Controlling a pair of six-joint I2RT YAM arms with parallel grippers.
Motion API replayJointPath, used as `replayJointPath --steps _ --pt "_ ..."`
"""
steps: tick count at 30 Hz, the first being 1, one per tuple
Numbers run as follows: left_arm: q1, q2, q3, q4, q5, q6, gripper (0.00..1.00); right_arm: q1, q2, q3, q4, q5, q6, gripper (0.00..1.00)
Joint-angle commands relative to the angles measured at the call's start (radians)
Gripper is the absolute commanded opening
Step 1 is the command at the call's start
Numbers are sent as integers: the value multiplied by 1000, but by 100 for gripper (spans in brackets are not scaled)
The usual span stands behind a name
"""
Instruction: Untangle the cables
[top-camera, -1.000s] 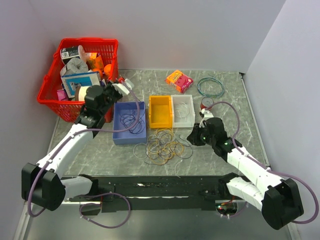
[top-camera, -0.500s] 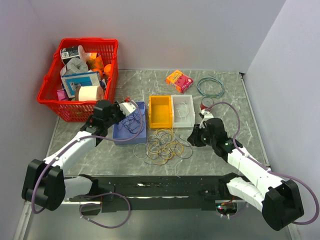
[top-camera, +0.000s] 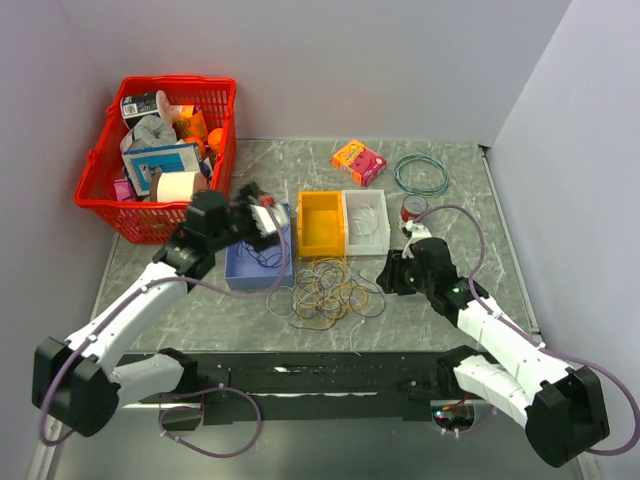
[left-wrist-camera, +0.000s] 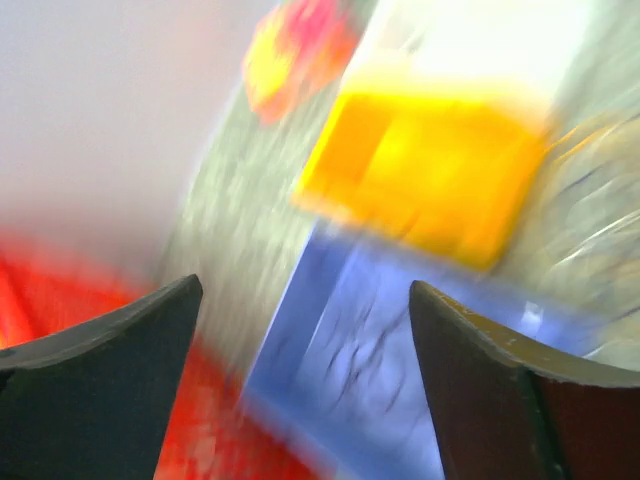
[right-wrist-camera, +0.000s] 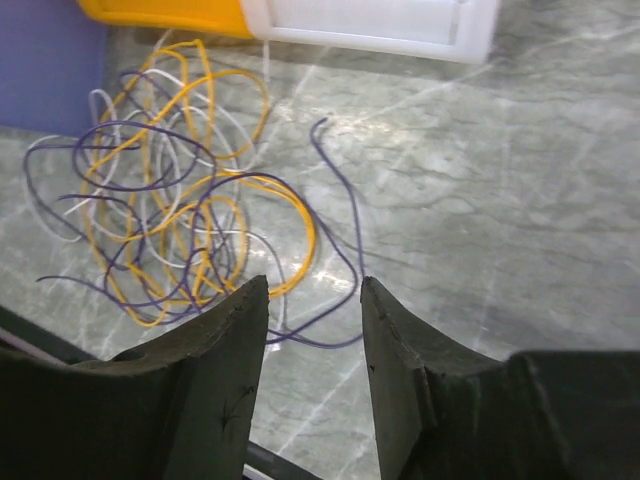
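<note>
Left end effector (left-wrist-camera: 305, 284) agape, right end effector (right-wrist-camera: 313, 283) ajar over cables (right-wrist-camera: 182, 216)

- Cables (top-camera: 325, 292), centre of frame: dark purple, yellow-orange, white.
- Table (top-camera: 440, 215): grey, marbled with pale veins.
- Basket (top-camera: 100, 160), upper left: red.
- Blue tray (top-camera: 258, 281), orange tray (top-camera: 321, 222), white tray (top-camera: 366, 238).
- Wire ring (top-camera: 396, 175), upper right: teal-green.

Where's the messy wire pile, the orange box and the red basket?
cables (right-wrist-camera: 180, 218), right wrist view, middle of the tangle.
orange bin (top-camera: 321, 226), top view, bare floor.
red basket (top-camera: 115, 208), top view, front wall.
</note>
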Motion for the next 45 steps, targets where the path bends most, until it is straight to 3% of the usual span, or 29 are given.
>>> replayJointPath --steps 1,3,5,10,19,22,23,31,41,45 --pt "-280 15 97 -68 136 -90 85 -7 -40 54 -51 102 -5 51" --pt "-335 98 117 -51 186 -192 78 -15 -52 50 -68 123 3 52" --pt "-415 182 128 -25 206 -199 71 -29 -72 43 -79 138 13 53" --pt "-535 399 205 38 178 -139 70 -75 -111 11 -75 126 21 55" --pt "-575 668 372 -19 40 -81 69 -112 -140 3 -91 80 -42 56" --pt "-575 731 427 -34 -35 -79 63 -118 -148 1 -93 70 -65 56" --pt "-575 742 453 -60 -41 -69 55 -119 -149 1 -94 68 -71 56" --pt "-572 705 496 -267 52 50 6 -130 -161 0 -101 66 -75 55" --pt "-469 543 869 -281 140 -357 2 -135 -151 34 -82 7 -56 54" --pt "-414 442 937 -251 204 -476 2 -135 -138 50 -62 -24 -45 53"
